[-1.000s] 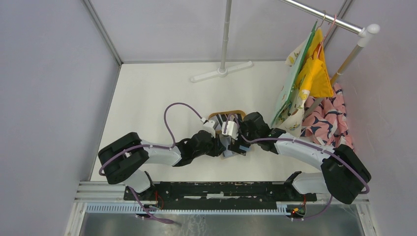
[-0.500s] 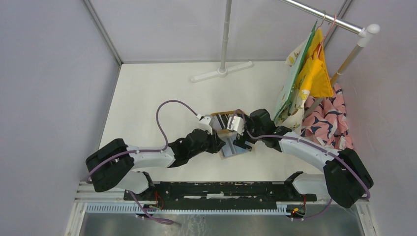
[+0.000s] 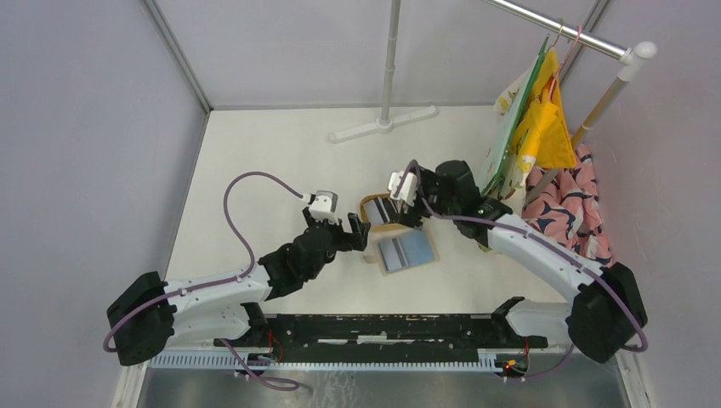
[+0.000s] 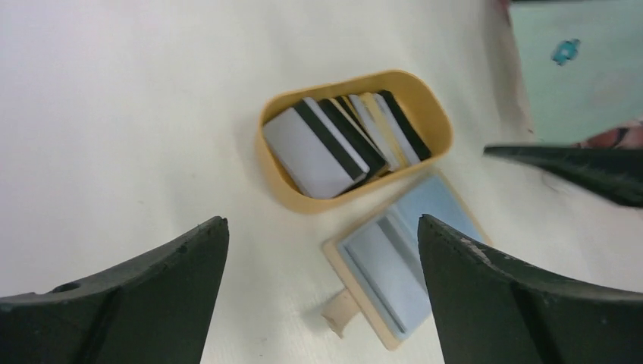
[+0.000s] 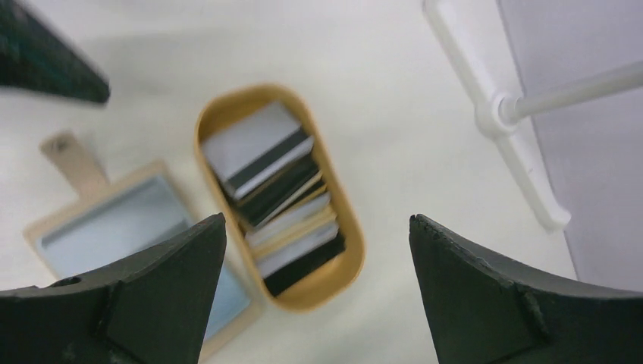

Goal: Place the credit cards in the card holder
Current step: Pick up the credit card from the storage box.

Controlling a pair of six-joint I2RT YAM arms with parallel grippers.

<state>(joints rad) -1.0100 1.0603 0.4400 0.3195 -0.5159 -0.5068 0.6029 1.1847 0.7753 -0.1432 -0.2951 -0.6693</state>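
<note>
The card holder [image 3: 406, 252] lies flat and open on the table, its light blue lining up and its tan strap [image 4: 343, 309] pointing toward the left arm. It shows again in both wrist views [image 4: 413, 258] [image 5: 129, 220]. The credit cards [image 4: 334, 144] [image 5: 277, 189], black, white and grey, are stacked on edge in an oval wooden tray [image 3: 371, 204] just behind it. My left gripper [image 3: 361, 231] [image 4: 322, 221] stands open left of the holder, holding nothing. My right gripper [image 3: 406, 212] [image 5: 317, 218] hangs open above the tray, empty.
A white stand's base [image 3: 384, 125] and pole rise at the back of the table. A clothes rail with yellow and printed fabric [image 3: 527, 144] and a pink cloth [image 3: 565, 208] crowd the right side. Grey walls close off the left and back.
My left gripper has opened, let go of the card holder and pulled back to the left. The holder now lies uncovered and flat. My right gripper has shifted back over the tray.
</note>
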